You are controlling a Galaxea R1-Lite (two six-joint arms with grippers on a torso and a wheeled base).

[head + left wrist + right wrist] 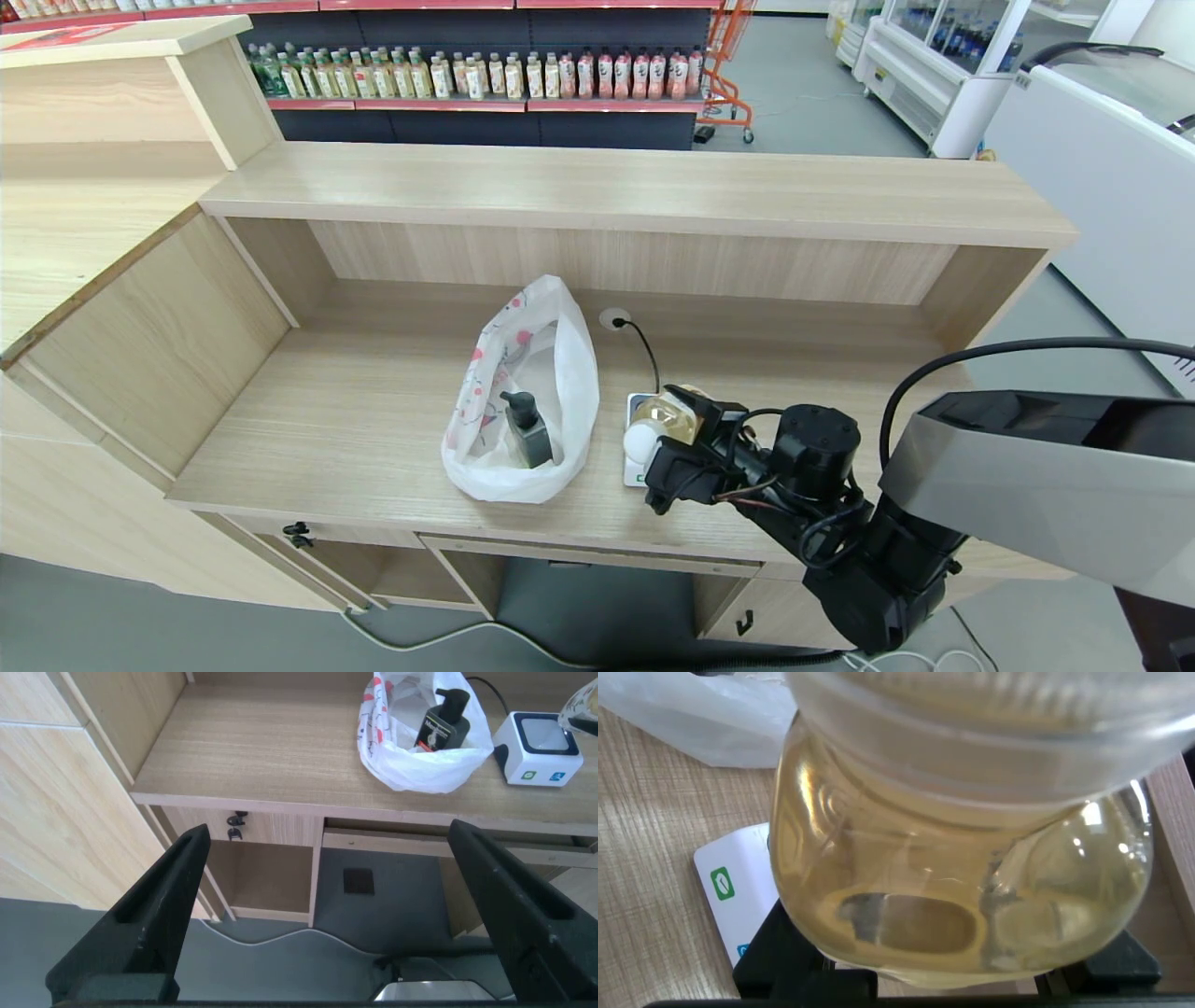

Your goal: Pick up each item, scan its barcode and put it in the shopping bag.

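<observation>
- The right hand is clamping a bottle of amber liquid just above the barcode scanner on the worktop.
- The shopping bag is sitting just to the scanner's left (the bottle's white cap is pointing roughly that way).
- The left hand, fingers apart, is hanging farther off, out past the worktop's front edge.

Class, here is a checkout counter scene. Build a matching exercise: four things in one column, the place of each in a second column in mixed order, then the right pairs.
Things
1. pump bottle
2. clear bottle
3. scanner
4. cable

Places
A. held in the right gripper, over the scanner
B. standing inside the shopping bag
C. running from a round port in the counter towards the scanner
D. on the counter, beside the shopping bag

Pairs: 1-B, 2-A, 3-D, 4-C
</observation>
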